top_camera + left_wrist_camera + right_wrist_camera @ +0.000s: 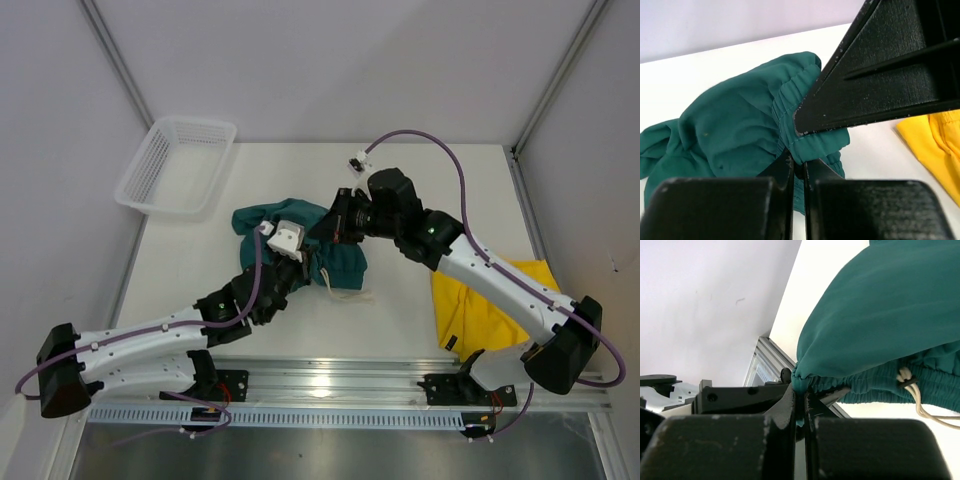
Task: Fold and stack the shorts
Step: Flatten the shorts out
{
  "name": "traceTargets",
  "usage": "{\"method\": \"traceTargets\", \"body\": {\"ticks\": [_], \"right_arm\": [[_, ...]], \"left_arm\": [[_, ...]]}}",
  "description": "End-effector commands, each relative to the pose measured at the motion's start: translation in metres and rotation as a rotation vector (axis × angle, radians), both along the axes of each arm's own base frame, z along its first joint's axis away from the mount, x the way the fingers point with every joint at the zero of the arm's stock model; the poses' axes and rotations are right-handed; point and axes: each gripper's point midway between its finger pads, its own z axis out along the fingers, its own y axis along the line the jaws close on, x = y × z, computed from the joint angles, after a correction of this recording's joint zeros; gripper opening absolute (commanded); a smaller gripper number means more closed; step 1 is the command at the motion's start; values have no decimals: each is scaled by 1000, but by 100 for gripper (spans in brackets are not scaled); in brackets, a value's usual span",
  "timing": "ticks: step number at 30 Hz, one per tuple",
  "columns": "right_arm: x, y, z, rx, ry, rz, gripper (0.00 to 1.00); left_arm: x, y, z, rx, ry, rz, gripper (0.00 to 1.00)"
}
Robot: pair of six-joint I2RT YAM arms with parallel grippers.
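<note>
both pinching teal shorts [345,262], left gripper [799,165], right gripper [800,395], fabric bunched, long axis roughly left-right

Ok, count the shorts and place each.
2: teal shorts mid-table, held by left gripper and right gripper; yellow shorts at right, partly under the right arm.

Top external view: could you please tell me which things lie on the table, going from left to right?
In order: basket → teal shorts → yellow shorts.
</note>
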Motion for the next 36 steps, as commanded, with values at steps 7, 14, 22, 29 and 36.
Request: {"method": "traceTargets", "body": {"ticks": [7, 14, 22, 29, 36], "right_arm": [[-6, -4, 9, -41, -61, 49, 0], [43, -65, -9, -233, -119, -61, 0], [67, -84, 56, -125, -156, -167, 0], [58, -64, 139, 86, -221, -208, 0], [50, -59, 205, 268, -264, -321, 0]], "left_arm": [[-3, 4, 6, -81, -51, -18, 0], [-13, 27, 17, -156, 6, 0, 69], [-22, 23, 58, -190, 34, -145, 92], [-21, -16, 14, -194, 89, -201, 93], [-32, -47, -9, -214, 50, -236, 95]]}}
